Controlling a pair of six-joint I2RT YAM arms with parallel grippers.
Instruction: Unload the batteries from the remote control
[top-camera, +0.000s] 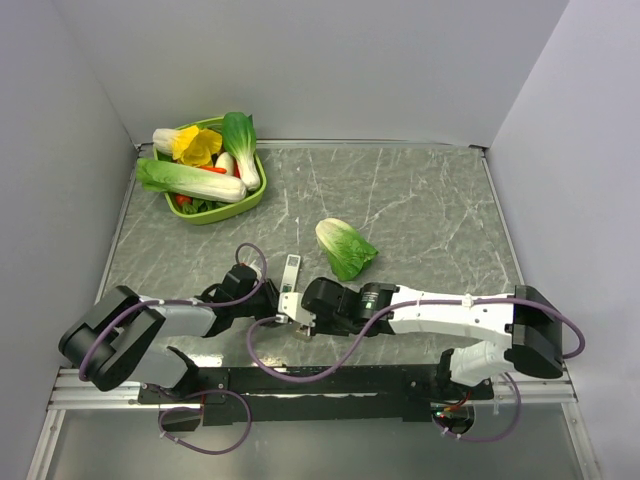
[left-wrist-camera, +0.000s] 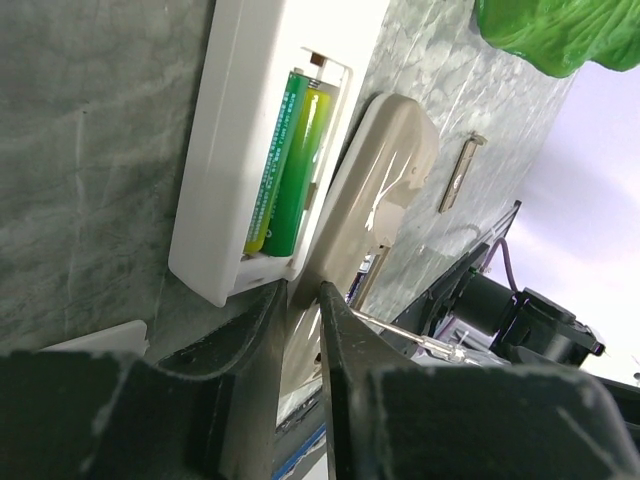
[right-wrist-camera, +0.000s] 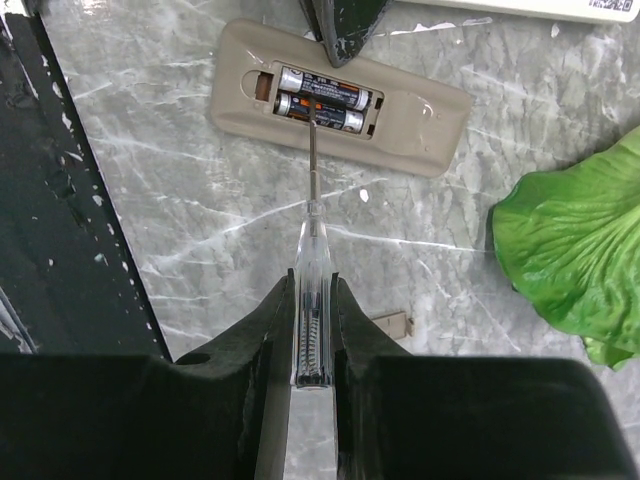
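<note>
A white remote control (left-wrist-camera: 235, 150) lies back up beside my left gripper (left-wrist-camera: 302, 288), its compartment open on two green and yellow batteries (left-wrist-camera: 290, 160); it also shows in the top view (top-camera: 291, 268). My left gripper (top-camera: 268, 293) is shut on the edge of a second, beige remote (left-wrist-camera: 375, 190). That beige remote (right-wrist-camera: 420, 110) lies back up with two dark batteries (right-wrist-camera: 325, 100) in its open compartment. My right gripper (right-wrist-camera: 313, 290) is shut on a clear-handled screwdriver (right-wrist-camera: 311, 300), whose tip touches the dark batteries. In the top view the right gripper (top-camera: 303, 320) is just right of the beige remote (top-camera: 288, 304).
A small beige battery cover (right-wrist-camera: 390, 323) lies loose on the marble table (top-camera: 430, 200). A green cabbage (top-camera: 345, 247) lies just beyond the grippers. A green basket (top-camera: 252, 195) of vegetables stands at the back left. A flat white panel (left-wrist-camera: 100, 340) lies near the left fingers.
</note>
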